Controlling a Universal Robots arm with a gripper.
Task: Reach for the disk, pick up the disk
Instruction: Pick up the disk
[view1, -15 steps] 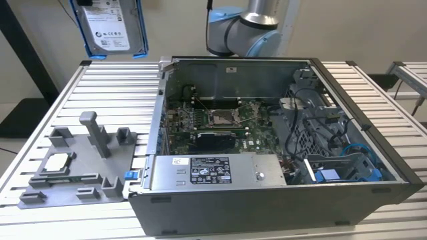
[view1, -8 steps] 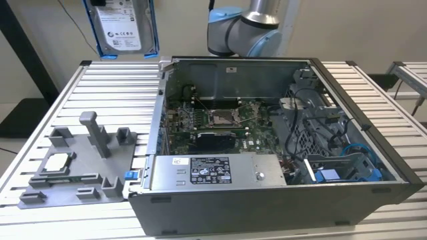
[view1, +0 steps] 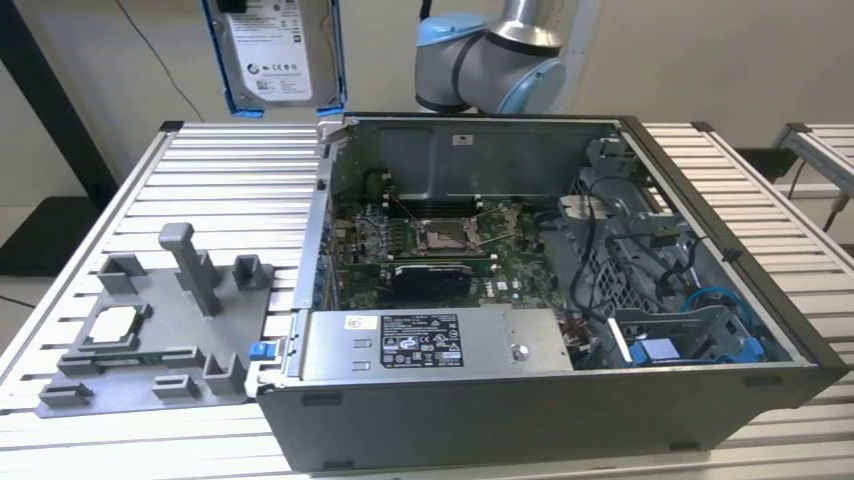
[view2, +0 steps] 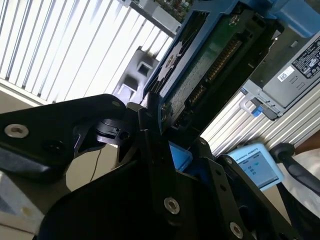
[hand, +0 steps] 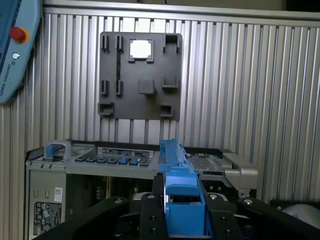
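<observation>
Black pincer (hand: 182, 210) pinching the disk (view1: 278, 50), flat silver-grey metal, blue plastic bracket (hand: 176, 160), above ribbed table (view1: 200, 170)

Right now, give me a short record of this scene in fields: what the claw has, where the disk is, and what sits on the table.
claw: black claw, shut on the bracket's edge
held: silver-grey metal disk in a bright blue plastic bracket, in the air, off the table, label facing the exterior view
table: slatted aluminium table
case: open grey metal computer case, on the table
tray: grey plastic fixture tray, at the exterior view's left of the case
in tray: small square silver chip
</observation>
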